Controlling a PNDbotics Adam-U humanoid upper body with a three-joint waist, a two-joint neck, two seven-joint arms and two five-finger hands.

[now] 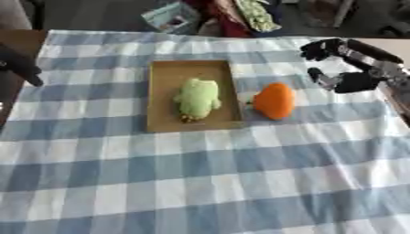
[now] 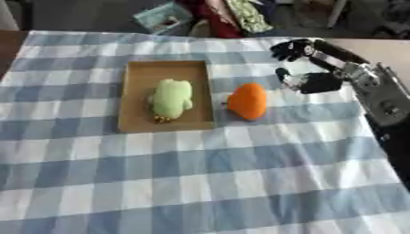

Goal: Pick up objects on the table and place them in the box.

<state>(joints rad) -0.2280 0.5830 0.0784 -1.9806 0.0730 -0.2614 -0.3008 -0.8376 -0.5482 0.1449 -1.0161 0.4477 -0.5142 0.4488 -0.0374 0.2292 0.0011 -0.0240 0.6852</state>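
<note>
Green soft toy (image 1: 197, 98) lies inside the flat brown box (image 1: 168, 73) in the middle of the frame. An orange toy (image 1: 275, 101) sits on the checked table (image 1: 200, 183), just off the box's right side. At the upper right, the right hand (image 2: 308, 68) hovers with fingers spread, holding nothing. The left hand (image 1: 20, 66) peeks in at the left edge; I cannot tell its fingers.

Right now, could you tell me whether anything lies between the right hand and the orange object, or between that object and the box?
Nothing visible does. Only bare checked cloth separates the open right hand from the orange object, which sits right beside the box, where a green toy already lies.
</note>
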